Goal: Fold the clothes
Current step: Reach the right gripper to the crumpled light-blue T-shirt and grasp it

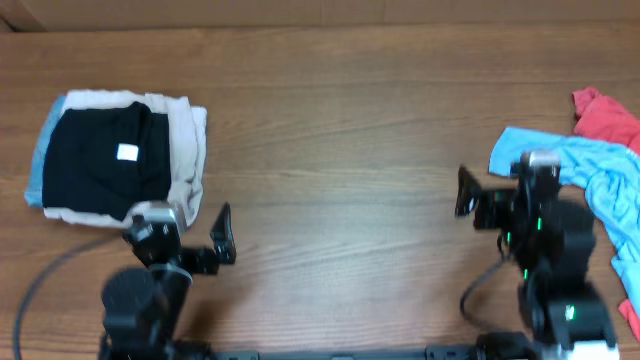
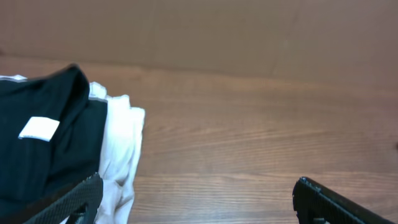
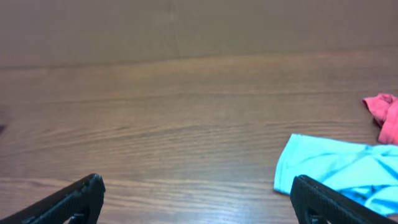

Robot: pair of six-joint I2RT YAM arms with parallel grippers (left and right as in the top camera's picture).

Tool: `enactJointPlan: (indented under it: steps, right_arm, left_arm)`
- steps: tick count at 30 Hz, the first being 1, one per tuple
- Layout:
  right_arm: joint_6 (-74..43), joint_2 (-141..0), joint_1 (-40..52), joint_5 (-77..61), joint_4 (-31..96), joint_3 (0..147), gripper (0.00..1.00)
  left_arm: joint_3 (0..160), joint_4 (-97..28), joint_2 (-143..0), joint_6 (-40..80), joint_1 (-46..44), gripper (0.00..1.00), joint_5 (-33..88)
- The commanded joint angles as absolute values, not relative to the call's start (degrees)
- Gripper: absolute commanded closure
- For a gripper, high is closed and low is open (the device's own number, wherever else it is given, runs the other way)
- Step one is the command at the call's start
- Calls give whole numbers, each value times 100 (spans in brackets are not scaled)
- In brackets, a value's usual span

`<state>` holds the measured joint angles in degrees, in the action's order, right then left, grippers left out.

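The light sky-blue T-shirt (image 1: 600, 190) lies crumpled at the table's right edge; a corner of it shows in the right wrist view (image 3: 336, 165). No lettering is visible. My right gripper (image 1: 495, 195) (image 3: 196, 193) is open and empty, hovering just left of the shirt, its right finger over the shirt's edge. My left gripper (image 1: 190, 240) (image 2: 196, 196) is open and empty near the front left, just below the folded stack.
A folded stack with a black garment (image 1: 105, 155) (image 2: 43, 137) on a beige one (image 1: 190, 150) (image 2: 121, 149) sits at the left. A coral-red garment (image 1: 610, 120) (image 3: 385, 115) lies at the far right behind the blue shirt. Wooden tabletop (image 1: 330, 160) spans between.
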<state>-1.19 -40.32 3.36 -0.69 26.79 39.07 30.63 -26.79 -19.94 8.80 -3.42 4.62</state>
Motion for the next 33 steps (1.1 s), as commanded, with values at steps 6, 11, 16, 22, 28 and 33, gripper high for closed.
enactJointPlan:
  steps: [6,11,16,22,28,33]
  right_arm:
    - [64,-6169,290,322,2596,5251,0]
    - [-751,-6836,-333,1197,2209,5251,0]
    - [-812,-7599,-1107,1201,2145,5251,0]
    - [-1096,-8783,-1874,1083,1739,5251,1]
    - [-1096,-9848,-1975,1219,1190,5251,23]
    - [-1197,-10283,-1975,1345,1009,5251,48]
  left_arm:
    - [5203,-3612,-4058,773,-377,0,346]
    - [5400,-3614,-4399,777,-377,0,611]
    - [5398,-3588,-4399,773,-377,0,510]
    - [5398,-3503,-4401,775,-377,0,493]
    - [5398,-3465,-4401,775,-377,9,497]
    - [5398,-3465,-4401,775,-377,19,495]
